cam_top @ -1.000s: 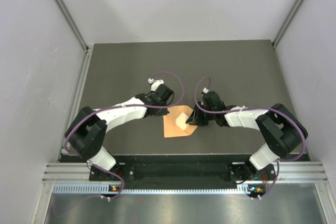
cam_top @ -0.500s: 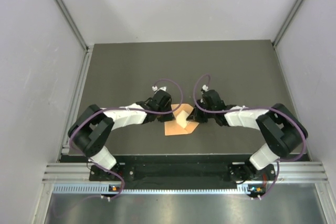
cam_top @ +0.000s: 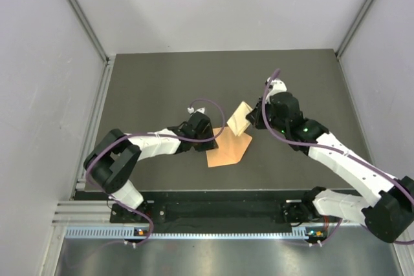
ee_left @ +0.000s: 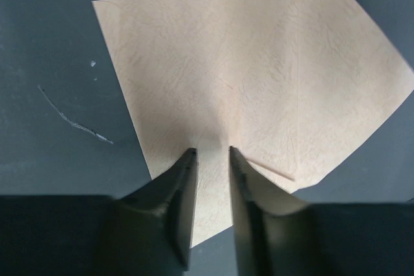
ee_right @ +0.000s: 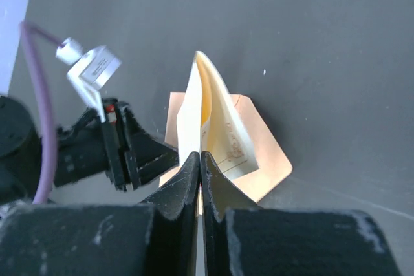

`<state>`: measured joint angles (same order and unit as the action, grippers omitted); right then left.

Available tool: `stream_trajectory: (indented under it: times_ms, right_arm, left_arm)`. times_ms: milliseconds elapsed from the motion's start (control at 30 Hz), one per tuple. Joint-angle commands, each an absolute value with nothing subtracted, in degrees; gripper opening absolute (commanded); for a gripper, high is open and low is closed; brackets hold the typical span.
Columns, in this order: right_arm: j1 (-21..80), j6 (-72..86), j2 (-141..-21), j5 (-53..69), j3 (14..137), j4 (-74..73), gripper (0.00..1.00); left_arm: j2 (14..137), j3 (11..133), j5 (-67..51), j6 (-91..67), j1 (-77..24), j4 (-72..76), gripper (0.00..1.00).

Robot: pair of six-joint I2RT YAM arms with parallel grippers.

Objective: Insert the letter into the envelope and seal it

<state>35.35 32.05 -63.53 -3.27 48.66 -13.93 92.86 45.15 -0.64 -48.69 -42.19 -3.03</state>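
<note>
The orange envelope (cam_top: 228, 153) lies flat on the dark table, its point to the right. It fills the left wrist view (ee_left: 259, 82). My left gripper (cam_top: 210, 139) sits low over the envelope's left edge, jaws a little apart with the paper under them (ee_left: 212, 153). My right gripper (cam_top: 253, 119) is shut on the letter (cam_top: 240, 121), a cream folded sheet, and holds it tilted in the air above the envelope's far right side. In the right wrist view the letter (ee_right: 207, 114) stands out from my shut gripper (ee_right: 200, 156), with the envelope (ee_right: 272, 169) below it.
Grey walls enclose the dark table (cam_top: 162, 88) on the left, back and right. A black rail (cam_top: 220, 208) runs along the near edge by the arm bases. The left arm's wrist and purple cable (ee_right: 39, 95) lie just left of the letter.
My right arm has lifted the letter off the envelope and swung up and back to the right. My left gripper has slid onto the envelope's left edge.
</note>
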Motion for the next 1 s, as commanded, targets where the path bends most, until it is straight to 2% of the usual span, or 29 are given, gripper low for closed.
stream_trajectory:
  times_ms: [0,33,100,133,200,233,300,367,467,533,567,667,800,967]
  right_arm:
    - [34.9,22.0,-62.3,1.0,55.5,-24.7,0.00]
    - [34.7,21.2,-62.1,3.4,57.0,-26.3,0.00]
    - [34.5,19.1,-61.6,5.9,58.2,-29.3,0.00]
    - [33.7,18.4,-61.7,11.1,59.8,-30.4,0.00]
    - [33.1,17.1,-62.0,16.5,61.3,-32.1,0.00]
    - [33.0,16.2,-62.8,23.2,63.0,-32.6,0.00]
    - [33.0,14.9,-64.0,27.7,64.9,-34.4,0.00]
    - [33.0,14.1,-65.6,32.3,66.8,-34.0,0.00]
    - [33.0,13.6,-68.9,38.4,68.6,-32.3,0.00]
    - [33.0,12.9,-70.9,41.5,70.2,-32.5,0.00]
    - [33.0,12.8,-72.7,41.8,70.7,-32.5,0.00]
    - [33.0,12.4,-75.7,43.2,72.4,-32.5,0.00]
    - [33.0,11.7,-77.1,41.9,74.4,-33.1,0.00]
    - [32.9,9.3,-75.0,41.4,74.1,-36.0,0.00]
  left_arm:
    - [88.2,49.1,-4.2,-41.4,-41.7,-5.9,0.44]
    - [85.6,49.7,-4.9,-40.3,-40.4,-5.9,0.56]
    - [82.8,51.9,-6.1,-37.8,-38.2,-9.1,0.73]
    - [82.0,52.2,-11.5,-37.1,-34.4,-9.4,0.83]
    - [79.4,49.4,-21.9,-36.5,-29.6,-3.0,0.90]
    - [78.6,47.8,-32.8,-37.0,-25.4,-0.6,0.99]
    - [77.3,44.7,-42.1,-36.1,-23.0,10.0,0.99]
    - [77.1,44.7,-50.7,-34.5,-22.7,11.9,0.99]
    - [78.0,41.8,-59.9,-40.6,-22.9,25.1,0.99]
    - [78.7,38.3,-62.4,-48.8,-22.8,39.5,0.99]
    - [78.9,37.7,-63.4,-50.3,-22.8,41.8,0.99]
    - [79.0,37.0,-63.2,-51.3,-22.9,42.3,0.99]
    - [78.2,37.0,-62.1,-50.2,-22.8,40.7,0.89]
    - [77.6,38.3,-58.8,-45.7,-22.1,31.8,0.95]
